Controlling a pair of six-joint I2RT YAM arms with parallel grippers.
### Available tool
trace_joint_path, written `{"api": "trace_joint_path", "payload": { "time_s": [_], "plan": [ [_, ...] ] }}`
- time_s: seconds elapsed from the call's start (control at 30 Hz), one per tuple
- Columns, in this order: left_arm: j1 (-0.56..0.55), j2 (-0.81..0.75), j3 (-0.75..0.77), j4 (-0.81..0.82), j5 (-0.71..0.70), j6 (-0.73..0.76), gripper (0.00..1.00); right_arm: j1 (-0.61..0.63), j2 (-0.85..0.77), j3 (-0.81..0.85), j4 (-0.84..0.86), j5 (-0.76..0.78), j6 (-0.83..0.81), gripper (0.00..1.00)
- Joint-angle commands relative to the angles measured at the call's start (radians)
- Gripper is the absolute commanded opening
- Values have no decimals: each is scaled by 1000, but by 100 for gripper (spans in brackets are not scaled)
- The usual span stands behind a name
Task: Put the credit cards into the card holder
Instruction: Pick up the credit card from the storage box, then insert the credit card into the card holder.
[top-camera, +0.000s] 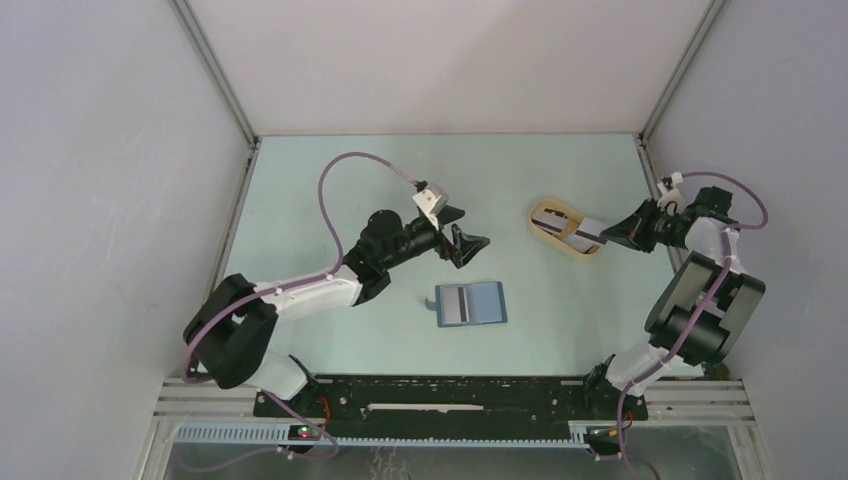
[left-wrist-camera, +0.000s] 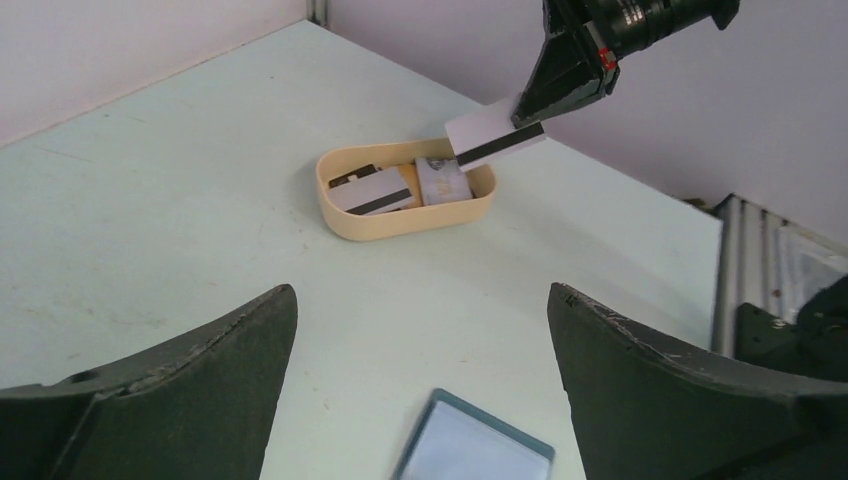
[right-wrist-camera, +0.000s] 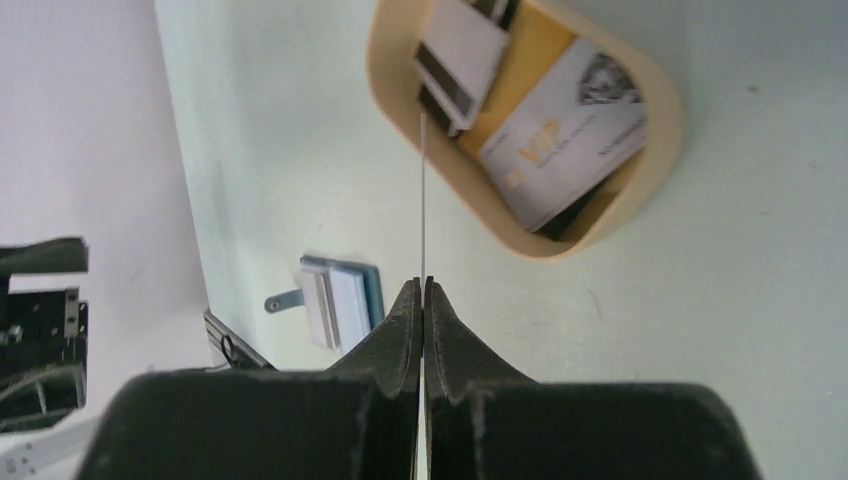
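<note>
The pale green surface (top-camera: 350, 180) is carrying the beige tray (left-wrist-camera: 400, 228) and, well apart, the open blue card holder (top-camera: 471, 303). I am holding one striped card (left-wrist-camera: 495, 140) just above the tray – right jaws pinched shut on it, left jaws gaping empty – so next I am likely carrying it over, aligning it edgewise with a slot

Pale green table (top-camera: 330, 180) has a beige oval tray (left-wrist-camera: 400, 225) sitting on it, and the blue card holder (top-camera: 471, 303) lying open, well apart.
</note>
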Motion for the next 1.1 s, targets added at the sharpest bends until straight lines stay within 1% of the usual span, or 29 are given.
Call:
{"api": "trace_joint_path", "payload": {
  "time_s": [0.0, 0.07, 0.13, 0.2, 0.27, 0.37, 0.47, 0.5, 0.53, 0.57, 0.63, 0.77, 0.87, 1.0, 1.07],
  "plan": [
    [7, -82, -83, 161, 85, -111, 100, 3, -133, 0, -118, -152, -215, 0],
    [7, -102, -114, 204, 131, -147, 100, 16, -181, -1, -165, -205, -297, 0],
    [7, -124, -140, 235, 186, -167, 100, 54, -240, 0, -213, -220, -380, 0],
    [7, -155, -160, 237, 219, -170, 100, 122, -295, -1, -277, -229, -501, 0],
    [7, -194, -189, 221, 250, -163, 100, 215, -341, -2, -329, -231, -607, 0],
    [6, -253, -263, 190, 269, -160, 100, 405, -402, -4, -412, -199, -813, 0],
    [6, -306, -349, 202, 259, -185, 100, 653, -437, -1, -522, -111, -1059, 0],
    [6, -321, -379, 221, 259, -200, 100, 734, -438, 3, -547, -77, -1115, 0],
    [6, -333, -403, 239, 263, -218, 100, 821, -435, 6, -547, -38, -1125, 0],
    [5, -345, -427, 252, 269, -234, 100, 874, -425, 12, -549, -23, -1131, 0],
    [5, -363, -462, 265, 295, -260, 100, 936, -380, 32, -595, -25, -1163, 0],
    [6, -348, -501, 314, 348, -315, 99, 999, -283, 64, -679, -60, -1178, 0],
    [5, -286, -500, 384, 404, -378, 95, 1037, -231, 86, -718, -84, -1181, 0],
    [3, -188, -477, 488, 500, -482, 89, 1071, -183, 106, -713, -66, -1137, 0],
    [-2, -144, -474, 531, 507, -512, 87, 1071, -168, 117, -722, -75, -1129, 0]
  ]
}}
